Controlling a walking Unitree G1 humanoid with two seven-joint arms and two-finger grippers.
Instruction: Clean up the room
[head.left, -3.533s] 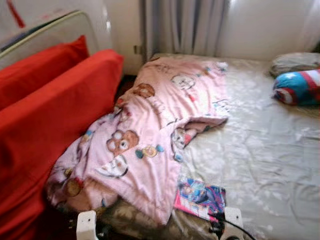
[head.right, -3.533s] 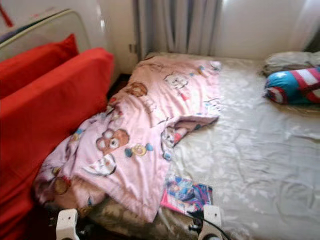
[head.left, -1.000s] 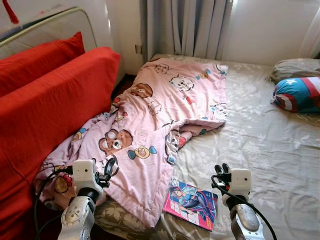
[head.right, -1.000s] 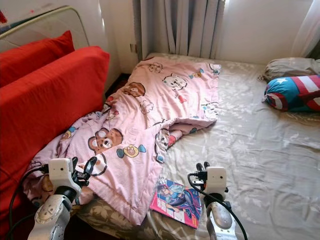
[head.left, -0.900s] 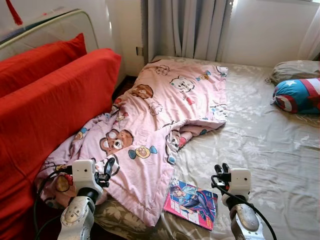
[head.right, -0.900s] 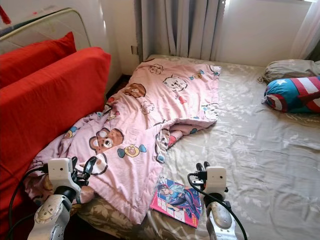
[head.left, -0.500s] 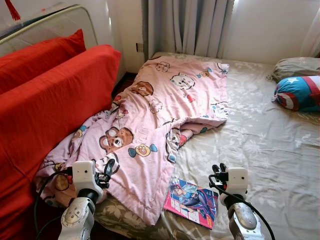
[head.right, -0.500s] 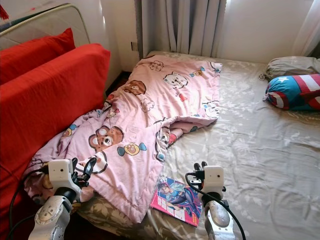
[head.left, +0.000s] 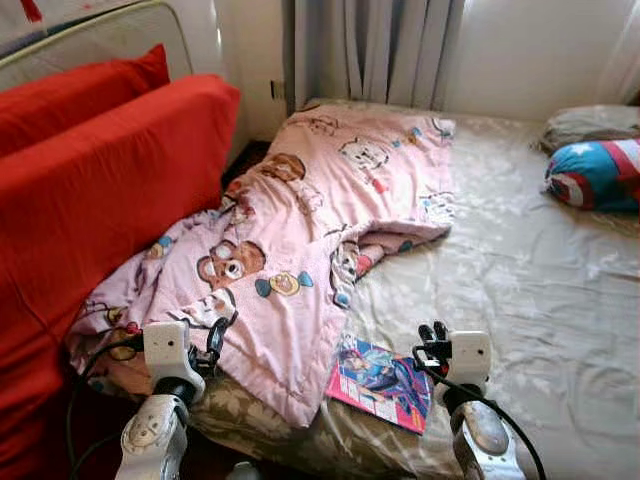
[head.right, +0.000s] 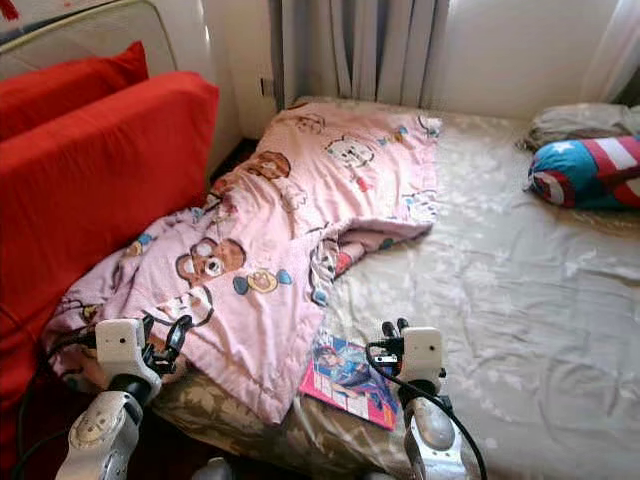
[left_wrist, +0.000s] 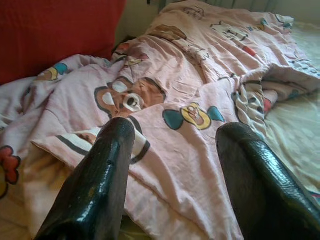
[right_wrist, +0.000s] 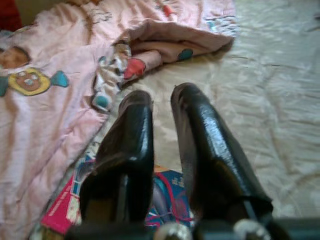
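— Bedding first: where's it lying?
— Crumpled pink cartoon-print blanket (head.left: 300, 240) sprawls over the left of the beige floral-sheeted bed (head.left: 530, 290), its edge against the red sofa (head.left: 90, 190).
— And the magazine?
— Colourful glossy magazine (head.left: 382, 382) lies flat at the near edge, right beside the blanket.
— Hands?
— Left hand (left_wrist: 172, 142) hovers over the blanket's near corner, fingers spread wide. Right hand (right_wrist: 161, 107) above the magazine, fingers narrowly parted, empty.
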